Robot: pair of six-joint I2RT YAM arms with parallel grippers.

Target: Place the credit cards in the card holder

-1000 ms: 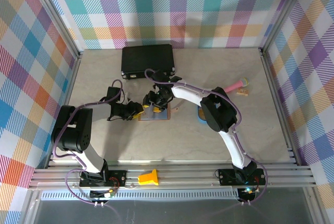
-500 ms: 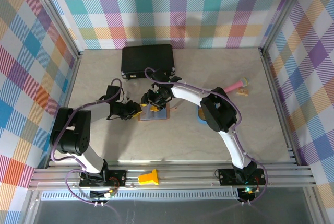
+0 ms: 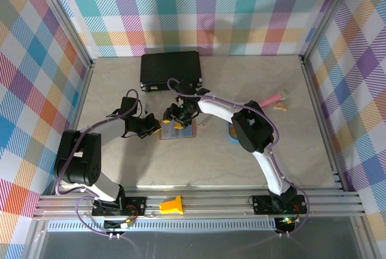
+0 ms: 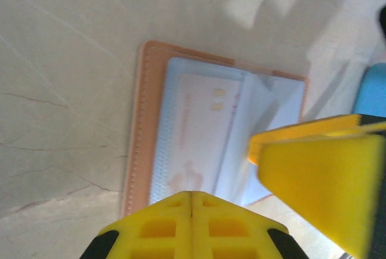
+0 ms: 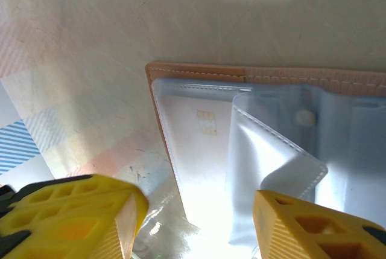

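Fingers of the left gripper (image 4: 192,200) are pressed together with nothing between them, poised at the edge of the card holder (image 5: 199,72). Those of the right gripper (image 5: 199,206) stand apart over the holder, clamping nothing that can be made out. The holder lies open and flat on the table (image 3: 211,162), between the two grippers and in front of the black case (image 3: 170,69). One pale credit card (image 5: 202,150) sits inside a clear pocket, so in my judgement the task is partly done. A loose plastic sleeve (image 5: 274,168) stands raised beside it, apparently empty. Remaining cards cannot be located: the right arm covers most of the blue tray (image 3: 230,133), and both wrist views are cropped and washed by glare.
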